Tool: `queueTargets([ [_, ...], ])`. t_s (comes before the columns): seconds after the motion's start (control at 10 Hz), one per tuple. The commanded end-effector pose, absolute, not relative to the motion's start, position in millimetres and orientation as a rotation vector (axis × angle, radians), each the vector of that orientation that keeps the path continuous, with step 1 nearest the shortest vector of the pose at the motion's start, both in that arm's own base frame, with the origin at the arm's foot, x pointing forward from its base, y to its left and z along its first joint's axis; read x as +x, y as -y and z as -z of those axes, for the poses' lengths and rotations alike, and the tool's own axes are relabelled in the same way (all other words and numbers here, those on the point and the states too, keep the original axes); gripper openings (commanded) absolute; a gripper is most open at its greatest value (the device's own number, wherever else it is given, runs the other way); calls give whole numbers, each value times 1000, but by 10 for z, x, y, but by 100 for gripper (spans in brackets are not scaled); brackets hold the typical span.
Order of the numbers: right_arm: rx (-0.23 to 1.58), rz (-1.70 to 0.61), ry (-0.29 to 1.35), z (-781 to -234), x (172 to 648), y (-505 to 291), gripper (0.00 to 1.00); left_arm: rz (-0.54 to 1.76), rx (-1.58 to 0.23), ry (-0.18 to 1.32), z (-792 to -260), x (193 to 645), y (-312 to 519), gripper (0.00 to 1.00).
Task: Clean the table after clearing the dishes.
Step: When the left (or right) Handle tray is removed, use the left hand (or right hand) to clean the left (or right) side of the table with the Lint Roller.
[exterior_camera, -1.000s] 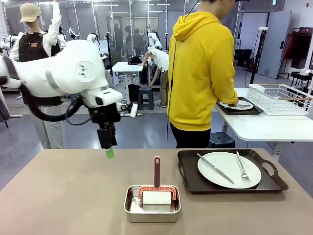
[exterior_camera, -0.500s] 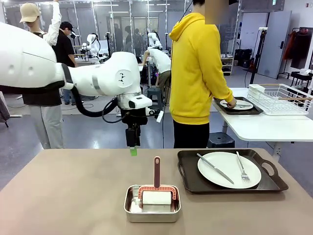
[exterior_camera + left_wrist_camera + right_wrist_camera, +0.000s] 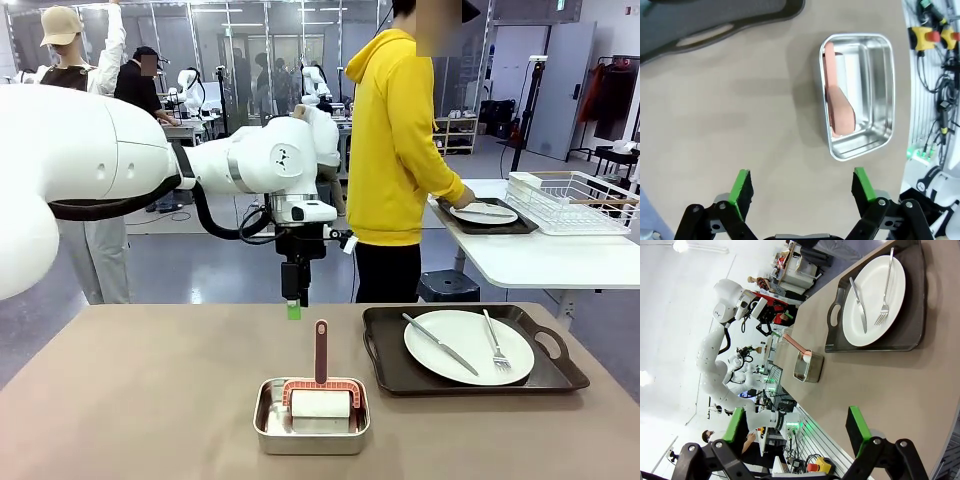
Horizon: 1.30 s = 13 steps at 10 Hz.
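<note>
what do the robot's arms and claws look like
The left arm is glossy white and rounded, with a black cable looping under its wrist. The left claw and right claw are black, each with two green pads.

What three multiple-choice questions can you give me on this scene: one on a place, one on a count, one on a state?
1. Where is the steel pan?
A) on the table beside the near tray
B) on that tray
C) on the floor

2. How many utensils lie on the near plate?
A) one
B) two
C) four

3. How is the left gripper?
A) shut on a fork
B) shut on the pan
C) open, empty

Answers:
1 A, the pan rests on the tabletop, robot-left of the tray.
2 B, a knife and a fork.
3 C, its green pads stand apart over bare table.
</note>
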State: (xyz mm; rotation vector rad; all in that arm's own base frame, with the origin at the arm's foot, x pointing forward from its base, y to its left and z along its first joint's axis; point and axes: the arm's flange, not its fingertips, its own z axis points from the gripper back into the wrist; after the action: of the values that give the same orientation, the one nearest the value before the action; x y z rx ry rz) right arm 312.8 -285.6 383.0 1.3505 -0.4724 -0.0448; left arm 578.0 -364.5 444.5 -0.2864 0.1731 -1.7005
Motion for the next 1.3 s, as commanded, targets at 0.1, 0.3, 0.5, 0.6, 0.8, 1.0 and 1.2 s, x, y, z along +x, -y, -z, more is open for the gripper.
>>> queueTargets([
  [0.1,1351,39,472,-3854,3089,2846,100,1654,-296,-201,-4396,5648,3724,100],
  [0.3,1351,39,472,-3854,3089,2846,100,1610,-288,-199,-4385,5506,3815,100],
  [0.5,1351,39,472,-3854,3089,2846,100,1608,-281,-227,-4372,5354,3861,100],
  [0.6,1351,39,472,-3854,3089,2846,100,1597,-279,-251,-4335,5326,3872,100],
  [0.8,1351,39,472,-3854,3089,2846,100,1603,-282,-229,-4321,5296,3916,100],
  [1.0,1351,39,472,-3854,3089,2846,100,1615,-308,-207,-4245,5282,3991,100],
  [1.2,1351,39,472,-3854,3089,2846,100,1584,-288,-218,-4193,5202,3976,100],
])
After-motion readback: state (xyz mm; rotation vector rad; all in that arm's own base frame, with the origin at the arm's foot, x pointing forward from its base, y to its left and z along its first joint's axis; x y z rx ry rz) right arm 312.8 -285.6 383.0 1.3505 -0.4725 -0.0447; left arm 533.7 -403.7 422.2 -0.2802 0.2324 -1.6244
